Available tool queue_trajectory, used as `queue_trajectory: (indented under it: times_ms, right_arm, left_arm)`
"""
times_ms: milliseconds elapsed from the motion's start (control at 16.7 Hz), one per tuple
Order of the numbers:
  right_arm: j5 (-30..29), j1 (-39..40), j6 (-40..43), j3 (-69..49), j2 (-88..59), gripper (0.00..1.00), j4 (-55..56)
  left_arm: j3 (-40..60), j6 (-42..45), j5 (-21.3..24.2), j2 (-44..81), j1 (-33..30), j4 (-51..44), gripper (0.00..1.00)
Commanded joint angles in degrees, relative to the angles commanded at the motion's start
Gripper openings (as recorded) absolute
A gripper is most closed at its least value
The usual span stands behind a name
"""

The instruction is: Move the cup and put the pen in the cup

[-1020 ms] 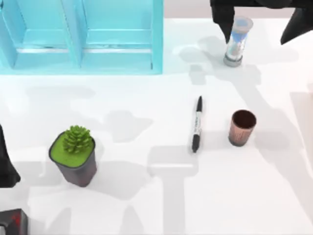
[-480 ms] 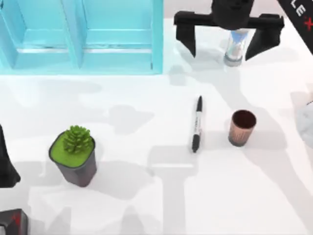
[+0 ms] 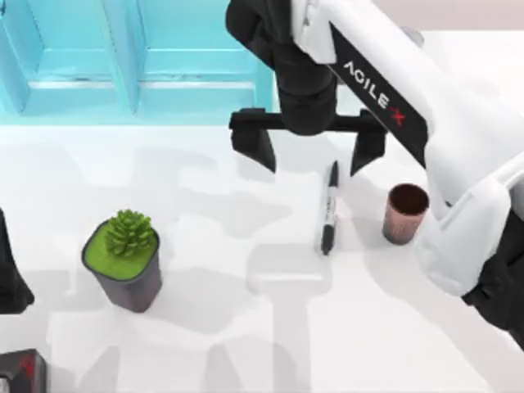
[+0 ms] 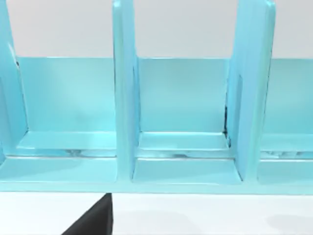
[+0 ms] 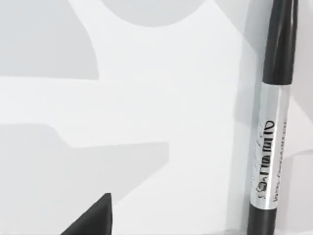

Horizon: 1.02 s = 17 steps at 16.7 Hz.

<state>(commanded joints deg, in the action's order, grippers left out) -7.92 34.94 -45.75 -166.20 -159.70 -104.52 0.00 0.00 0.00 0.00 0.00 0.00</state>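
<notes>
We are reaching our right arm in from the right side of the table, and our right gripper point(image 3: 312, 153) is hanging above the white tabletop point(image 3: 246, 327) with its two black fingers point(image 3: 255, 147) spread wide, one on either side of the far tip of the slim black marker pen with a white-grey label band point(image 3: 329, 209). The pen is lying flat on the table, and the fingers are not touching it. In the right wrist view the pen point(image 5: 271, 122) is lying along one edge with its printed label facing up.

The small copper-toned ribbed cup point(image 3: 405, 212) is standing upright just to the right of the pen, apart from it and partly under our white forearm.

Our left gripper point(image 3: 12, 282) is sitting parked at the table's left edge, and we cannot tell how its fingers stand. Its wrist camera is facing the turquoise shelf rack with upright dividers point(image 4: 122, 98), which is standing at the table's back left point(image 3: 139, 65). The dark grey square pot holding a green succulent point(image 3: 124, 259) is standing at front left.
</notes>
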Motion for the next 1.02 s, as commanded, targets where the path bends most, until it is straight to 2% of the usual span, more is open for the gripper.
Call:
queue_trajectory:
  times_ms: [60,120,240,540,1020]
  right_arm:
    - [0.00,0.00,0.00,0.00,0.00,1.00,0.00]
    - [0.43,-0.04,0.09,-8.28,-4.31,1.00,1.32]
    - [0.38,-0.04,0.09,-7.73,-4.49,1.00,1.19]
    - [0.02,0.13,-0.14,-1.13,-4.11,1.00,2.88]
    - [0.06,0.28,-0.27,15.42,1.63,1.00,13.68]
  left_arm:
    - [0.00,0.00,0.00,0.00,0.00,0.00,1.00]
    - [0.00,0.00,0.00,0.00,0.00,0.00,1.00]
    - [0.00,0.00,0.00,0.00,0.00,0.00,1.00]
    - [0.00,0.00,0.00,0.00,0.00,0.00,1.00]
    - [0.00,0.00,0.00,0.00,0.00,0.00,1.00]
